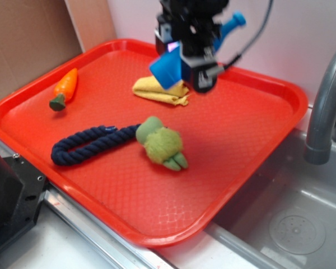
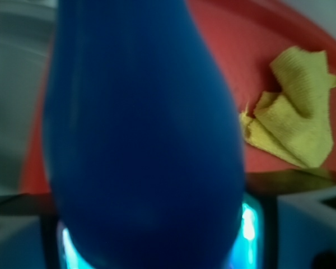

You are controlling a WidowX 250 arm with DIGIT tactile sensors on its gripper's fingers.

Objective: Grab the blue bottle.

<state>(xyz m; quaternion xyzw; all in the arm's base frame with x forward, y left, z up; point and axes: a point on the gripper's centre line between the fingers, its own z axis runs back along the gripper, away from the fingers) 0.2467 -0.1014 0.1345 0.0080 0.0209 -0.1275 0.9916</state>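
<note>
The blue bottle (image 1: 169, 68) hangs in the air above the back of the red tray (image 1: 257, 151), tilted, its cap (image 1: 235, 21) pointing up to the right. My black gripper (image 1: 197, 56) is shut on its body. In the wrist view the blue bottle (image 2: 140, 134) fills most of the frame between the jaws and hides my fingertips. The tray (image 2: 241, 50) lies well below it.
A yellow cloth (image 1: 162, 92) (image 2: 297, 106) lies on the tray under the gripper. A green plush (image 1: 161, 143), a navy rope (image 1: 89, 144) and a toy carrot (image 1: 64, 88) lie further forward and left. A sink (image 1: 291, 224) and grey tap (image 1: 325, 106) stand at the right.
</note>
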